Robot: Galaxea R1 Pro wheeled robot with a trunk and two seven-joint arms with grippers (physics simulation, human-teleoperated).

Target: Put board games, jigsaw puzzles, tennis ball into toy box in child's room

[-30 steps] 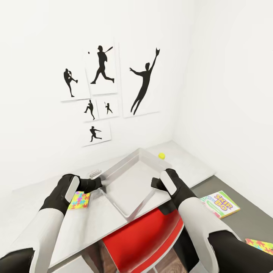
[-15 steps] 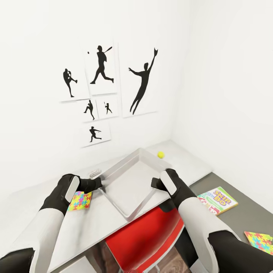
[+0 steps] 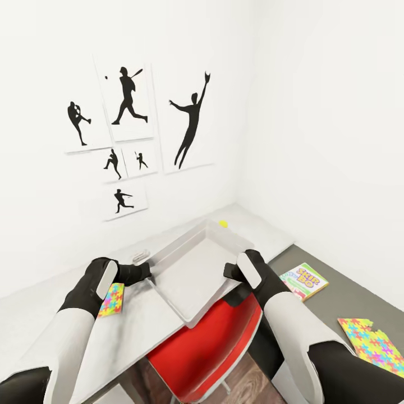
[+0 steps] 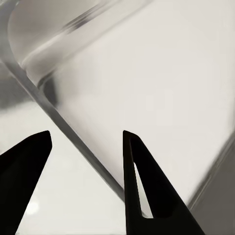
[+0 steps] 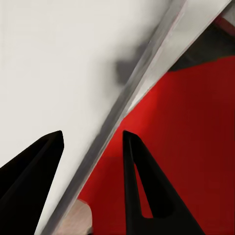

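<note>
Room around the toy box

We see the toy box (image 3: 193,269) open on top, with bare floor inside. Our left gripper (image 4: 85,147) and right gripper (image 5: 93,147) each have spread jaws with a box wall between them. A red chair (image 3: 207,348) sits near, under the box's near corner. The white wall (image 3: 112,67) stands close behind the table (image 3: 45,314). The dark cabinet top (image 3: 342,292) on the right has bare space between the board game (image 3: 304,280) and jigsaw puzzle (image 3: 373,345).

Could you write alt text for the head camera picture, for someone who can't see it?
Two robot arms hold opposite sides of an empty toy box over a pale table, with a tennis ball behind it, a jigsaw puzzle alongside and baseball silhouettes on the wall.
</note>
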